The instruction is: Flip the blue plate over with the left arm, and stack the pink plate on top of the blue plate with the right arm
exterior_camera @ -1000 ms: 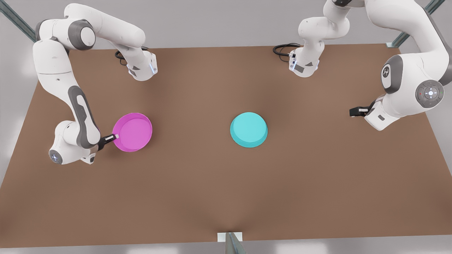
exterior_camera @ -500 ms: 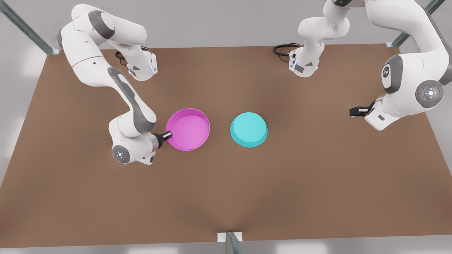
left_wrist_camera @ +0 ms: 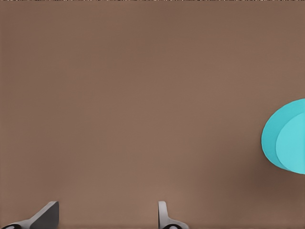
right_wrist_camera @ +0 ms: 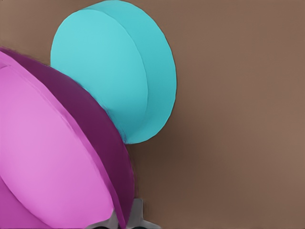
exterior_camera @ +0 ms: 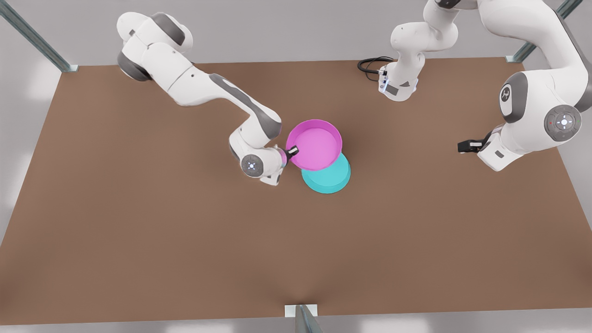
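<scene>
Right gripper (exterior_camera: 292,151) grips the pink plate (exterior_camera: 315,145) by its nine-o'clock rim, carrying it partly over the blue plate (exterior_camera: 329,179), which sits bottom-up mid-table (exterior_camera: 138,231). Left gripper (exterior_camera: 464,147) waits out at three o'clock, fingers (left_wrist_camera: 163,214) spread wide, holding nothing.

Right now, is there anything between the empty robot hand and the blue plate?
No. In the front view only bare brown table lies between the left gripper, waiting open, and the blue plate.
</scene>
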Controlling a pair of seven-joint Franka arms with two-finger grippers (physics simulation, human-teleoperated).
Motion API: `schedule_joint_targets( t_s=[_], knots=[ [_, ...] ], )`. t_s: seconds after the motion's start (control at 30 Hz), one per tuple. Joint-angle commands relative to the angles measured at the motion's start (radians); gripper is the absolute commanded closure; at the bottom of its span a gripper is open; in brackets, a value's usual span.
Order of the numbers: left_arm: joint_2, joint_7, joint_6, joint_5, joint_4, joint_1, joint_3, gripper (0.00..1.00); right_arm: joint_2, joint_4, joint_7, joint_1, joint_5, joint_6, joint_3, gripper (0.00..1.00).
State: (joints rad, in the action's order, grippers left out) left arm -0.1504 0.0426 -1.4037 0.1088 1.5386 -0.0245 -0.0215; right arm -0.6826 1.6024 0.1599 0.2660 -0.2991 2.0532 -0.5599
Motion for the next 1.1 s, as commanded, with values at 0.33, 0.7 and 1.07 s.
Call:
schedule_joint_targets(
  t_s=[0.33, 0.7, 1.07],
  knots=[
    [0.003, 0.017, 0.008, 0.000, -0.002, 0.000, 0.005, 0.00, -0.109, -0.131, 0.052, 0.091, 0.008, 0.033, 0.081, 0.79],
    [0.003, 0.036, 0.014, 0.000, -0.002, 0.000, 0.005, 0.00, -0.161, -0.160, 0.052, 0.142, 0.018, 0.036, 0.127, 0.79],
    [0.003, 0.036, 0.015, 0.000, -0.002, 0.000, 0.005, 0.00, -0.164, -0.186, 0.052, 0.157, 0.021, 0.033, 0.144, 0.00]
  ],
)
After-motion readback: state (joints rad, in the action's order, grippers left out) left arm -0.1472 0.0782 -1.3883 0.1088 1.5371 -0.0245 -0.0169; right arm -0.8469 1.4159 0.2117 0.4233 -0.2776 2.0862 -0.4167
